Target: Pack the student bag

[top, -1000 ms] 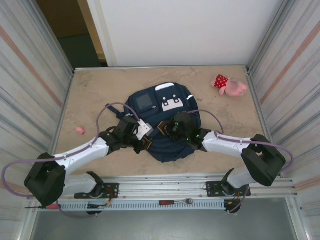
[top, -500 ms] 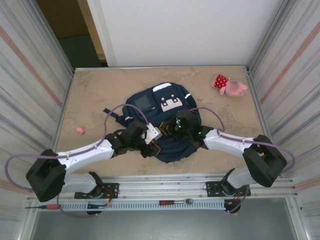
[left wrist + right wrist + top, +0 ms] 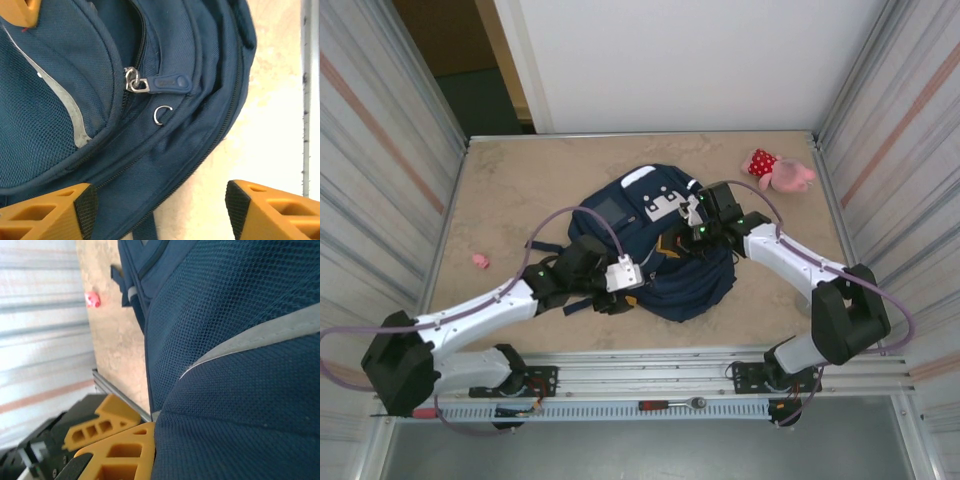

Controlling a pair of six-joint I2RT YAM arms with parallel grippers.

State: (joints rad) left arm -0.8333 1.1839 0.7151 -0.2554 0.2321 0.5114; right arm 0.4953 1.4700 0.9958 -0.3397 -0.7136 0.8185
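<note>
The student bag (image 3: 685,285) lies near the middle of the worktop (image 3: 515,180), its white patch (image 3: 665,206) toward the far side. The left fingers (image 3: 50,212) are released and spread wide at the bag's near left edge. In the left wrist view that edge runs between the two orange fingers without either one pinching it. Just beyond them we see one zipper pull (image 3: 170,84) on the navy cloth, with one small metal ring (image 3: 161,115) beside it.

The right fingers (image 3: 122,457) are clenched on the middle of the bag, close to the white patch. In the right wrist view the navy mesh cloth and a pale stripe press against the orange finger and fold over it, so we read this as a grip on the bag's cloth.

We count one bag. We also count one pink plush toy (image 3: 781,172) near the far right corner, well apart from both arms, and one small pink object (image 3: 480,261) on the left side of the worktop, apart from the bag.
</note>
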